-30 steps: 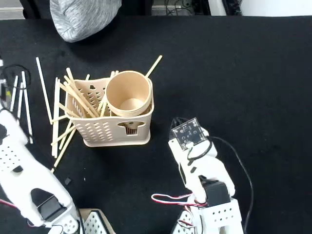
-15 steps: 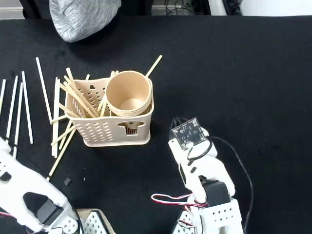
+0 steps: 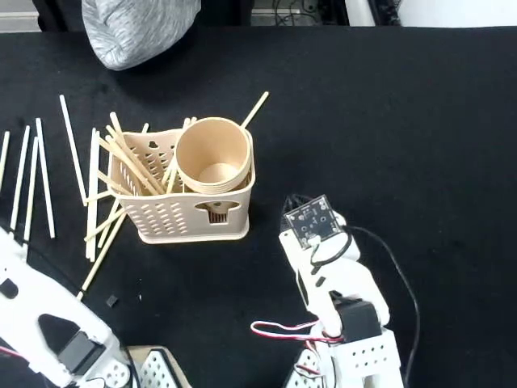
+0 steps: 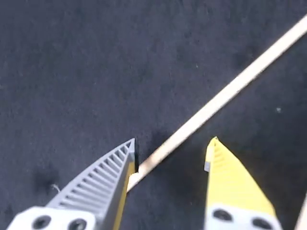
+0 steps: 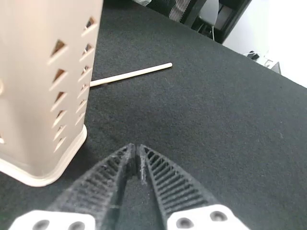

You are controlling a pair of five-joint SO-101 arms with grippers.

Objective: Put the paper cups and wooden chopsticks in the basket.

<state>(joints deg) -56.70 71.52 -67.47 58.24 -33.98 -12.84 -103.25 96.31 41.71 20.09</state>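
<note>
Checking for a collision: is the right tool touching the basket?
Apart. The right wrist view shows bare table between the right tool and the basket.

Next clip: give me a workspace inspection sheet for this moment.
Surface: black cloth-covered table.
Job's things: beige perforated plastic basket holds tan paper cups and wooden chopsticks; loose chopsticks lie beside it.
Clutter: grey fabric bundle at the far edge.
Grippers: left gripper open, jaws astride one loose chopstick; right gripper shut, empty, beside the basket.
Cables: black cable and red-white wires at the right arm's base.
Surroundings: dark furniture beyond the table.
</note>
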